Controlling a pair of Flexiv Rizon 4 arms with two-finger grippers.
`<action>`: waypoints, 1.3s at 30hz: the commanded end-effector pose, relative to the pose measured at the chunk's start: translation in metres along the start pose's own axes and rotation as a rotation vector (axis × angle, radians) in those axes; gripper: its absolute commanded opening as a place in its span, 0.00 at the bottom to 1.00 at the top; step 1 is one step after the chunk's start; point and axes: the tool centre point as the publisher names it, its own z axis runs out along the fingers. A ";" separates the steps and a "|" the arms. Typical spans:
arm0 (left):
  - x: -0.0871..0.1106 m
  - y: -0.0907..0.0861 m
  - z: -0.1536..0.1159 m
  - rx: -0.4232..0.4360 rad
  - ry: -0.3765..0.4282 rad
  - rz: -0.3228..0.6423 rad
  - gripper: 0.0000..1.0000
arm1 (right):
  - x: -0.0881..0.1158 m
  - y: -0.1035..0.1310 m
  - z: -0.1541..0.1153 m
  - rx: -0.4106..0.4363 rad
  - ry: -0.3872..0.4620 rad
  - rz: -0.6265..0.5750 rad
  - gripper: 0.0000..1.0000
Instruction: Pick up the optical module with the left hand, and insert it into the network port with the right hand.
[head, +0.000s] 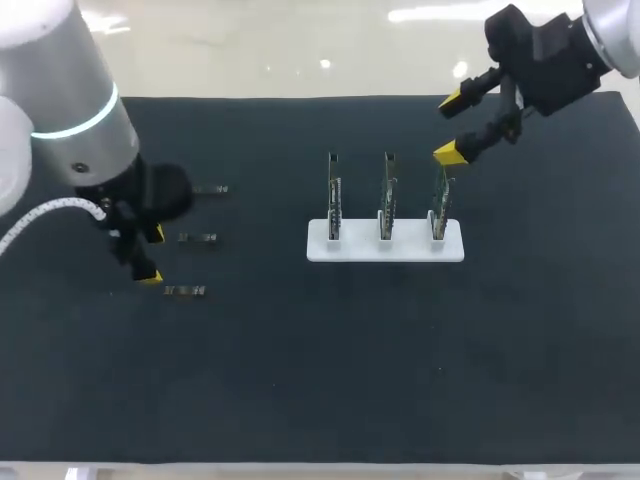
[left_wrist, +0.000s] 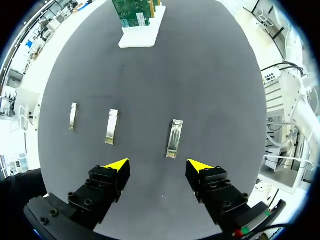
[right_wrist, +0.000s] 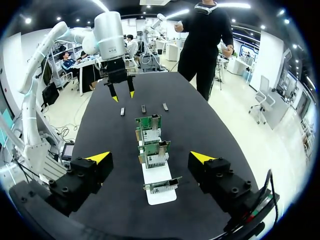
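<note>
Closest to the left wrist camera, our left gripper (left_wrist: 158, 165) hangs over the black table mat (left_wrist: 215, 90). Its 2 yellow-tipped fingers are spread wide, with nothing between them. Just ahead of it a slim silver optical module (left_wrist: 174, 138) lies flat on the mat. It lines up with the gap between the fingers, nearer one finger than the other, and neither finger touches it. Beside it lie 2 spare modules (left_wrist: 112, 127), each apart from its neighbour, making a row of 3. All 3 rest on the mat and none is lifted.

Farther out, near the middle of the table, a white stand (head: 360, 248) holds 3 green circuit boards (head: 387, 200) upright in a row. We judge that the network port sits on one of these boards, though it is too small to make out. As far as we can see, no module is plugged into any board.

Farthest away, our right gripper (head: 452, 127) hovers above the board at the right end of the stand. Its fingers are apart and empty.

We judge the task to be at its very start. The left gripper is lined up for the pickup but has not yet closed on anything. Left to do are the grasp, the lift, the handover to the right gripper, and the insertion into the port.
</note>
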 end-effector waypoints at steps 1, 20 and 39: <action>-0.005 -0.001 0.007 0.019 0.009 0.000 1.00 | 0.000 -0.001 0.001 -0.002 -0.002 -0.001 1.00; -0.007 -0.011 0.031 0.039 0.021 0.009 1.00 | 0.000 -0.001 0.001 -0.002 -0.002 -0.001 1.00; -0.007 -0.018 0.048 0.032 0.036 0.016 1.00 | 0.000 -0.001 0.001 -0.002 -0.002 -0.001 1.00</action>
